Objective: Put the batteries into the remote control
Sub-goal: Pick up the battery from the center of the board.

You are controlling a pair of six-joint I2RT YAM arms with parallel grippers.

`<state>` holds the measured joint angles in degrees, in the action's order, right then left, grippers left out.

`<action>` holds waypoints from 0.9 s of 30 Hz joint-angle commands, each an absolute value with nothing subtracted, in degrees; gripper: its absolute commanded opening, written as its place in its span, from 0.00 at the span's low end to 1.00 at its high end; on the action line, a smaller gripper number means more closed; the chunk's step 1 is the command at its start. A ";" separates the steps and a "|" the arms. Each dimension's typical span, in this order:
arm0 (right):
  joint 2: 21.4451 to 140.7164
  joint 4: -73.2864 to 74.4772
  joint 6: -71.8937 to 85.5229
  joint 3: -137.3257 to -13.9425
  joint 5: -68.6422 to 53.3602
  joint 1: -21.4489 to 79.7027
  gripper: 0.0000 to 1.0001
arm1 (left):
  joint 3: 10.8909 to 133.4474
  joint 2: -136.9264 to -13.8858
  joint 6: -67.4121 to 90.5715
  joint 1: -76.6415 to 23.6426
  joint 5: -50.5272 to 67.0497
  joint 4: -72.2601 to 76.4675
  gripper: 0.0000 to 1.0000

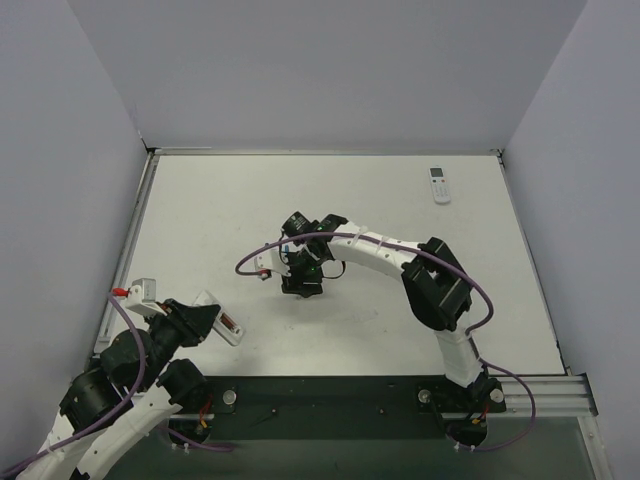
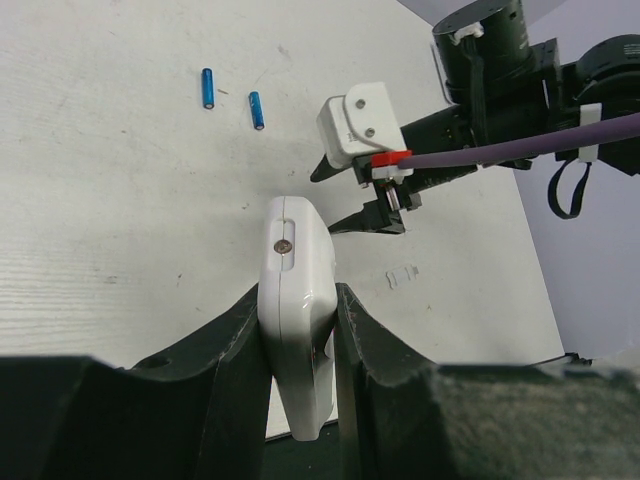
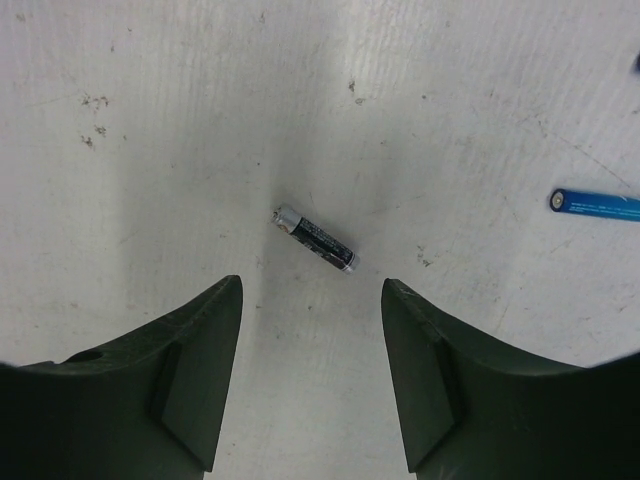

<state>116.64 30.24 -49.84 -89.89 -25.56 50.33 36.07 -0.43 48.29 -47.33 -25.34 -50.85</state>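
Scuffed white table [image 3: 150,150] under the right gripper [image 3: 312,284]: fingers [image 3: 200,380] spread wide, holding nothing, a black battery [image 3: 315,240] lay just ahead of the gap. One blue battery [image 3: 600,206] lay well outside the fingers, at the wrist view's right edge. Right arm [image 1: 380,250] was bent at the elbow, forearm reaching left to mid-table, gripper facing down. Left gripper [image 2: 298,300] was clamped on the remote [image 2: 292,250], edge-on, at the near-left corner. Both batteries [image 2: 257,109] were slim, one black, one blue, lying apart.
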 commanded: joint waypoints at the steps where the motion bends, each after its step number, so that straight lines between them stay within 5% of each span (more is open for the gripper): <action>1: 119.88 35.59 -55.72 -93.51 -26.64 51.15 0.53 | 36.30 4.04 47.11 -47.72 -26.28 -48.96 0.00; 13: 125.94 35.77 -56.34 -96.85 -25.49 52.47 0.44 | 36.39 4.13 47.37 -47.72 -26.37 -49.22 0.00; 27: 126.48 36.21 -52.03 -96.86 -24.96 53.88 0.18 | 35.95 4.13 47.72 -47.81 -26.11 -49.04 0.00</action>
<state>125.54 33.28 -53.78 -96.18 -24.60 52.90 36.05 -0.43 48.18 -47.55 -25.69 -50.85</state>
